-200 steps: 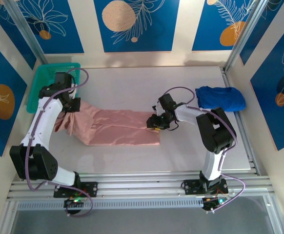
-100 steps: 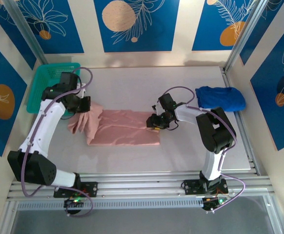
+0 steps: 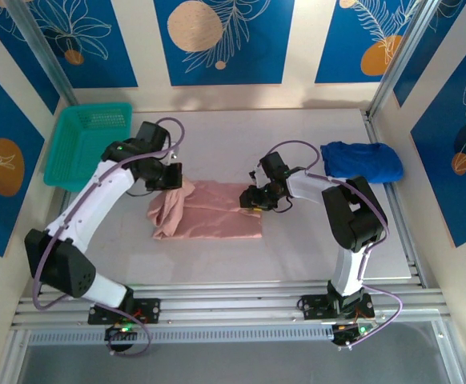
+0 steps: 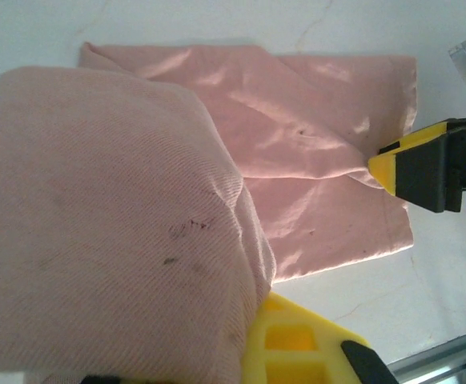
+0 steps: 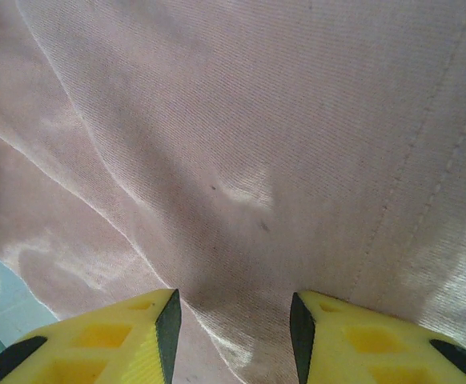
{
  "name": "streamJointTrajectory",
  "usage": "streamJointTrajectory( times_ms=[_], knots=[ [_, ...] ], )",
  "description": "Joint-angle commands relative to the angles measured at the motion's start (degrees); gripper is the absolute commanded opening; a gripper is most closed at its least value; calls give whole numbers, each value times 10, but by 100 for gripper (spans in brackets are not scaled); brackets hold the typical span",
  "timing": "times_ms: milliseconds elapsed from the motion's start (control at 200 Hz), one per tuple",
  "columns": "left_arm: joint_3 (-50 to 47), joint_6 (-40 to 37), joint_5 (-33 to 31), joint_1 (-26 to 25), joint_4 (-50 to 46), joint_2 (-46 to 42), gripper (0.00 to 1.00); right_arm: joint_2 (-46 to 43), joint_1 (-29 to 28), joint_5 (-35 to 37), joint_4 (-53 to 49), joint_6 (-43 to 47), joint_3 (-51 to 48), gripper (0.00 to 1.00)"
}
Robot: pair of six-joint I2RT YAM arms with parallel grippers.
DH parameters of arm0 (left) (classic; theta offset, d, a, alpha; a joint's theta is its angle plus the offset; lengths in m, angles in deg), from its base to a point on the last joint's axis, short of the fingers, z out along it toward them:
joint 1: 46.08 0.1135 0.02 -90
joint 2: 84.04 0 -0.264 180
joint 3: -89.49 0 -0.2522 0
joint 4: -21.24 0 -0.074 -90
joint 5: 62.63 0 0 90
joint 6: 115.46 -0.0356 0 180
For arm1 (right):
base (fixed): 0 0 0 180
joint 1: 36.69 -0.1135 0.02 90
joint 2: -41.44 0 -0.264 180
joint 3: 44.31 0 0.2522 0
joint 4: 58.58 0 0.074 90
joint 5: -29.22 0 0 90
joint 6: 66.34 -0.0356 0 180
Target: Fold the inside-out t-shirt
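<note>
The inside-out t-shirt [image 3: 217, 221], salmon pink, lies as a folded strip across the table's middle. My left gripper [image 3: 174, 181] is shut on its left end and holds that bunch lifted over the strip. In the left wrist view the held cloth [image 4: 97, 224] drapes over my yellow finger [image 4: 305, 342], with the flat part [image 4: 313, 152] beyond. My right gripper [image 3: 253, 200] rests on the shirt's right edge. Its jaws are open, and its fingertips press down on the cloth [image 5: 241, 144] either side of a small crease. It shows as a yellow-and-black block [image 4: 425, 168] in the left wrist view.
A teal basket [image 3: 85, 144] stands at the back left corner. A royal-blue garment [image 3: 363, 162] lies bunched at the back right, close to my right arm. Bare table [image 3: 217, 136] runs behind the shirt; metal rails [image 3: 233, 300] line the front edge.
My left gripper has swung from beside the basket to the right, carrying the shirt's left end over the rest, so the strip is shorter. The right arm has not moved.
</note>
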Motion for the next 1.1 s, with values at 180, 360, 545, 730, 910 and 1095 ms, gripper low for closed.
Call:
streamJointTrajectory(
  times_ms=[180,360,545,730,910,1095],
  knots=[
    [-3,136,17,-64,128,48,0,-70,28,-18,-35,12,-3,43],
    [24,256,26,-148,273,155,13,-153,97,-1,-65,12,-56,44],
    [151,238,50,-197,247,280,61,-222,166,29,-83,-14,-106,44],
    [151,110,21,-182,161,198,84,-252,160,23,-51,-16,-117,52],
    [-35,32,41,-149,201,93,85,-163,103,16,2,-44,-56,57],
    [-100,-41,-8,-149,224,91,85,-58,99,51,1,-69,5,55]
  ],
)
